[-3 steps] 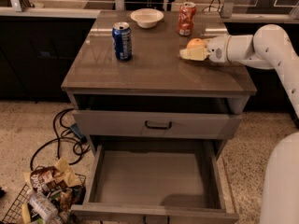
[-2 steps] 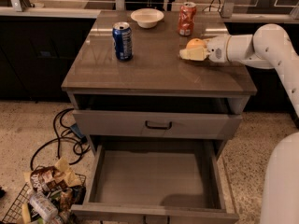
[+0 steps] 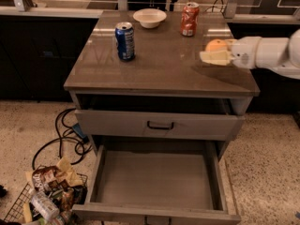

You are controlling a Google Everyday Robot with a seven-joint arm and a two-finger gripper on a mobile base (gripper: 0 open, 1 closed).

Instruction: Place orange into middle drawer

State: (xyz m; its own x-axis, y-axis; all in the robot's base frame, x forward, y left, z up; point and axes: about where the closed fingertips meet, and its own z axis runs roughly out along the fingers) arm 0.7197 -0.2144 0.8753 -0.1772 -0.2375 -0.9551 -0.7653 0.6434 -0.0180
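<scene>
Over on the right, the claw (image 3: 214, 50) is clenched around the orange (image 3: 216, 44), one cream finger (image 3: 213, 57) across the fruit's near side and the far finger mostly hidden behind it. The orange sits just above the counter (image 3: 159, 62) near its right edge, throwing a shadow on the top. The white arm (image 3: 269, 54) runs out of frame at the right. Down low, the middle drawer (image 3: 154, 179) is pulled wide open, floor bare, its front lip clipped by the bottom edge. The upper drawer (image 3: 160, 124) above it is closed, showing a black handle. On labels: the blue can (image 3: 125, 41) has pale markings and the red can (image 3: 189, 18) light lettering, neither readable. A white bowl (image 3: 149, 18) stands at the back. Bottom left, a wire basket (image 3: 47, 198) of wrappers is cut off, cables (image 3: 63, 135) trailing beside it.
</scene>
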